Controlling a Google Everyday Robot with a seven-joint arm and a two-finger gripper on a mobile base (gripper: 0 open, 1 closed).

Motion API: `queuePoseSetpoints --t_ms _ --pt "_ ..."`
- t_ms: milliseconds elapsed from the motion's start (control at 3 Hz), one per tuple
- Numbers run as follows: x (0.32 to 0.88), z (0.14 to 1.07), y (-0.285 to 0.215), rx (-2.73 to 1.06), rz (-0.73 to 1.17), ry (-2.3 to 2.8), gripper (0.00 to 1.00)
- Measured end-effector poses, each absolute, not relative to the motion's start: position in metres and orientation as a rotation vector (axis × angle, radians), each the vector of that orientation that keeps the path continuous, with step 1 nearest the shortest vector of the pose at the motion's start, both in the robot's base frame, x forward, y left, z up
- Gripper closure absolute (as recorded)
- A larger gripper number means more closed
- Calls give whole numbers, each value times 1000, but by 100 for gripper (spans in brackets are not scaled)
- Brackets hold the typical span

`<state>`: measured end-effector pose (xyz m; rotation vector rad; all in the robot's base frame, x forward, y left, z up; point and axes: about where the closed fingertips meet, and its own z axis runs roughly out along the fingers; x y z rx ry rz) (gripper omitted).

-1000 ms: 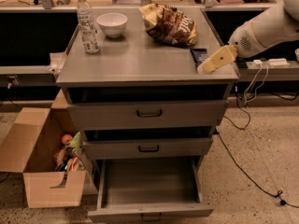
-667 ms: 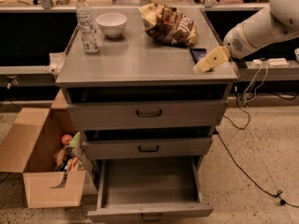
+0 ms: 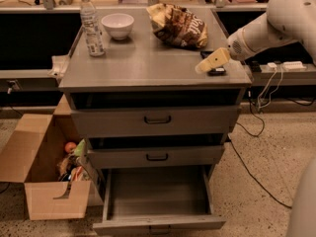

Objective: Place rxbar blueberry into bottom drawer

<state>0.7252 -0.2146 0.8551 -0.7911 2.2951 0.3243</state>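
Obs.: the cream-coloured two-finger gripper (image 3: 203, 66) on the white arm sits low over the right front corner of the grey metal cabinet top (image 3: 143, 63). Across the last second it has slid leftward along that corner, from near the right edge to further in over the top. It now lies across the small flat dark navy-blue rxbar blueberry (image 3: 217, 72). Dark wrapper shows on both the far and near sides of the gripper, and the bar's middle is hidden beneath it. The bar looks flat on the surface, not lifted. The gripper is spread, not pinching anything; cannot tell whether it touches the wrapper. The deep grey bottom drawer (image 3: 158, 224) stands pulled fully out, nothing visible inside, below two shallower closed grey drawers with black handles (image 3: 158, 119). The crumpled brown-and-cream chip bag (image 3: 177, 26) lies just behind the bar, close to the gripper. The clear plastic water bottle (image 3: 92, 26) and white ceramic bowl (image 3: 117, 24) are close together at the far left. An open cardboard box (image 3: 42, 196) of odds sits on the floor to the left. Judgement: the approach is closing into a grasp attempt, with the lift and the carry down to the drawer still to come. Risk: the thin bar could slip, or the bag be nudged.
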Motion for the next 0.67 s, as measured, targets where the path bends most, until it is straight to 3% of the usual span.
queuePoseSetpoints --t_ms 667 --pt "767 831 -204 -738 381 2312 0"
